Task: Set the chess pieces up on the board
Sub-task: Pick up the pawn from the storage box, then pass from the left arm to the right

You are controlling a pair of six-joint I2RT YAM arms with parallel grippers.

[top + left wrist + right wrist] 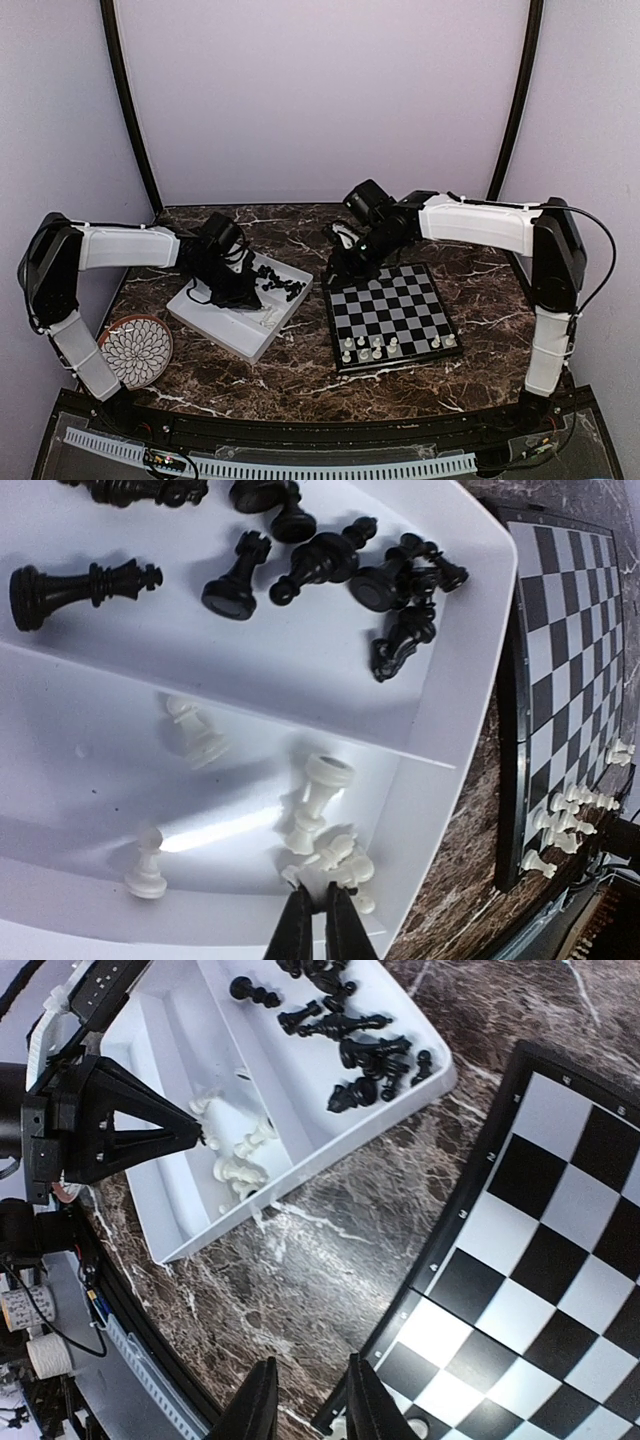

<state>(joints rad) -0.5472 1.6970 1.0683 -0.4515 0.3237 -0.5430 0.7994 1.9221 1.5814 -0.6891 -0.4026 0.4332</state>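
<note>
The board (392,312) lies right of centre, with several white chess pieces (395,346) along its near rows. It also shows in the left wrist view (570,630) and in the right wrist view (560,1210). A white divided tray (225,325) holds black pieces (320,560) in one compartment and white pieces (325,780) in the other. My left gripper (320,898) is down in the white compartment, its jaws pinched on a small white piece in the cluster. My right gripper (308,1400) is open and empty, above the table at the board's far left corner.
A round patterned plate (135,350) sits at the near left. The tray's rim (450,760) stands close to the board's left edge, with a strip of dark marble table (330,1260) between them. The left gripper (195,1132) shows over the tray in the right wrist view.
</note>
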